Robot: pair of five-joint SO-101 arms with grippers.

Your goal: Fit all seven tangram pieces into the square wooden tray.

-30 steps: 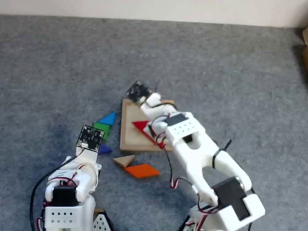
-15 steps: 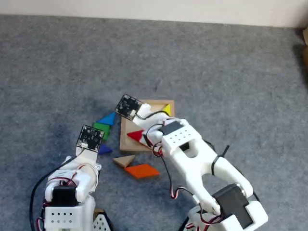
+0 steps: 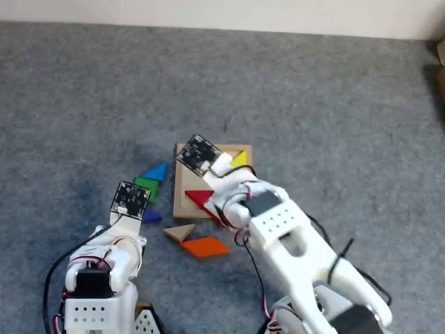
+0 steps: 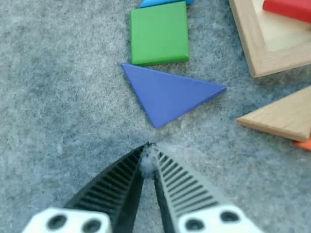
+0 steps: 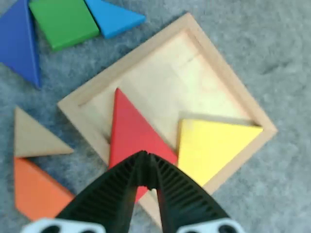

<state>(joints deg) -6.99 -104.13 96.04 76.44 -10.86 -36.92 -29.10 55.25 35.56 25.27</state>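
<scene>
Two pieces in tray (image 3: 186,182)
Red (image 3: 197,196) at 7 o'clock of yellow (image 3: 240,158); left gripper (image 4: 148,155) and right gripper (image 5: 146,167) jaws pressed together

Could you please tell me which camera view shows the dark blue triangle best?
The left wrist view: the dark blue triangle lies whole there. The right wrist view cuts it off at the edge; the high view shows a sliver.

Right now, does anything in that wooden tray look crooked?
Yes. The red triangle looks askew: one corner seems to ride over the tray rim beneath the right hand, instead of lying flat like the yellow triangle in its corner.
</scene>
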